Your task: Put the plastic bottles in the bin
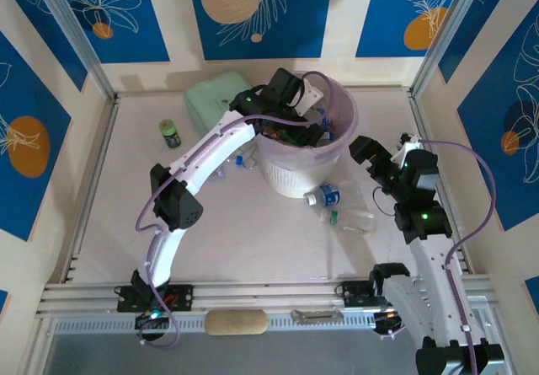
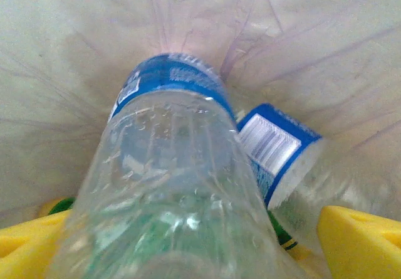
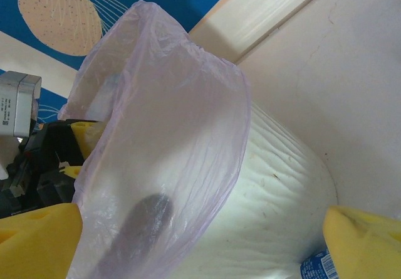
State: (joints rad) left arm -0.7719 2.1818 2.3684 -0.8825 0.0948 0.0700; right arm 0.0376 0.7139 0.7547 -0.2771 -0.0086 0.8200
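1. My left claw (image 2: 199, 247) hangs inside the mouth of the bin (image 1: 290, 177). Its yellow fingers are spread wide and grip nothing.
2. A clear bottle (image 2: 175, 178) with a blue label lies between those fingers, pointing down into the bin. One finger stands apart from it, so I judge the bottle loose and ready to drop.
3. A second bottle (image 2: 276, 150) rests just beside it on the pink liner (image 2: 75, 53), deep in the bin.
4. My right claw (image 1: 362, 149) hovers to the right of the bin, open and empty, facing its white woven wall.
5. Loose bottles (image 1: 324, 195) lie on the table (image 1: 109, 215) at the bin's near side, between the bin and the right claw. A few more lie to the bin's left.
6. My judgement is that these bottles are light, thin-walled and slick, and that they roll and dent easily. I would close across the body at the label, square to the bottle's length, with a gentle squeeze. The neck under the cap looks stiffer if the body slips.
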